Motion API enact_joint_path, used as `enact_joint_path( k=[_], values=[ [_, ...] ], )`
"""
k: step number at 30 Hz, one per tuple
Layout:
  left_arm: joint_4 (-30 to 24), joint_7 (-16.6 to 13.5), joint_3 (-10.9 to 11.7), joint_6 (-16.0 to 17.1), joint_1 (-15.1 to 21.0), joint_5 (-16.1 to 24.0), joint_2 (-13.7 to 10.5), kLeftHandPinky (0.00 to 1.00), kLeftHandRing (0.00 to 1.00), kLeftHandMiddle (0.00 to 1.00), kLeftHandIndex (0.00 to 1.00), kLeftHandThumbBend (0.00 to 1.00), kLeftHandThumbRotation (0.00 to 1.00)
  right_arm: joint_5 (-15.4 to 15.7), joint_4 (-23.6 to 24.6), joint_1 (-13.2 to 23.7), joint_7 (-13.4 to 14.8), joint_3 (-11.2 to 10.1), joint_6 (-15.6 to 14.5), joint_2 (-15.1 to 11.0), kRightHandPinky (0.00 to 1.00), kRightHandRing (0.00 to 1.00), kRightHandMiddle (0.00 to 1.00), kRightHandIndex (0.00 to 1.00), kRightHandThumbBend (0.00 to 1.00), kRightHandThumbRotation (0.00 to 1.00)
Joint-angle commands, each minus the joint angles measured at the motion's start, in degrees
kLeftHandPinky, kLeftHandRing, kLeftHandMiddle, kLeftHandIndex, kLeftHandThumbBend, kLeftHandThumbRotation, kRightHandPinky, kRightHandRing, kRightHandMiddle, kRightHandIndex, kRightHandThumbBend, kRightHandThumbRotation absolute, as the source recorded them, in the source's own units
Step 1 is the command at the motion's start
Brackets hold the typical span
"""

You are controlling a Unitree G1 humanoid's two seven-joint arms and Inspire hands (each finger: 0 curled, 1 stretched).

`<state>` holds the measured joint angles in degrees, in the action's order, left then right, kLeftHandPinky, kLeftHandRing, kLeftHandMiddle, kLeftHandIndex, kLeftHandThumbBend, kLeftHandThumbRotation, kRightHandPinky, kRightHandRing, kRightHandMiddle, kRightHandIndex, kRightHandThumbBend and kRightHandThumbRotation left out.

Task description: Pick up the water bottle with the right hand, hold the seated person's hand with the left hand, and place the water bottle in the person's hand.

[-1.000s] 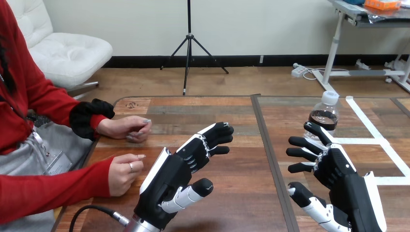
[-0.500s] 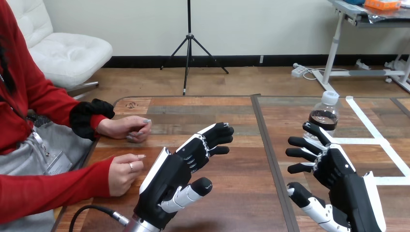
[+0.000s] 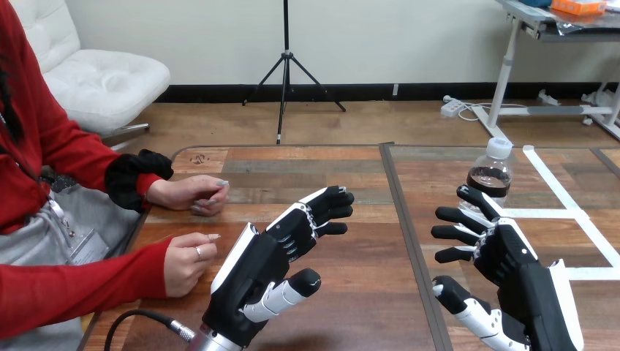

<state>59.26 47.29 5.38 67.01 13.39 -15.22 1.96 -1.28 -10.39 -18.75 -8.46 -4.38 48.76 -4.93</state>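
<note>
A clear water bottle (image 3: 492, 172) with a white cap and a dark label band stands upright on the table's right half. My right hand (image 3: 504, 256) is just in front of it, fingers spread and relaxed, apart from the bottle. My left hand (image 3: 270, 252) hovers over the middle of the table, fingers loosely extended, holding nothing. The person's hand at the near left (image 3: 188, 257) rests on the table edge, a short way left of my left hand. Their other hand (image 3: 191, 194) lies farther back on the table.
White tape lines (image 3: 577, 214) mark the wooden table (image 3: 351, 183) at the right. A dark seam runs down the middle of the table between my hands.
</note>
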Motion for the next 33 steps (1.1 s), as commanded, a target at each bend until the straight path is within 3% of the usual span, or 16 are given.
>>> enact_joint_path(
  k=[1, 33],
  values=[
    [0.01, 0.16, -0.15, 0.56, 3.7, -0.51, -0.22, 0.8, 0.85, 0.86, 0.85, 0.99, 0.75, -0.01, 0.43, 2.56, 0.64, -0.1, 1.74, 0.0, 0.57, 0.71, 0.77, 0.86, 0.88, 0.55],
    [-0.2, 0.22, -0.16, 0.1, 3.63, -0.78, 0.19, 0.8, 0.86, 0.87, 0.86, 0.99, 0.73, 0.6, 1.03, 2.16, 1.43, -0.34, 2.26, -0.2, 0.57, 0.7, 0.76, 0.85, 0.89, 0.54]
  ],
)
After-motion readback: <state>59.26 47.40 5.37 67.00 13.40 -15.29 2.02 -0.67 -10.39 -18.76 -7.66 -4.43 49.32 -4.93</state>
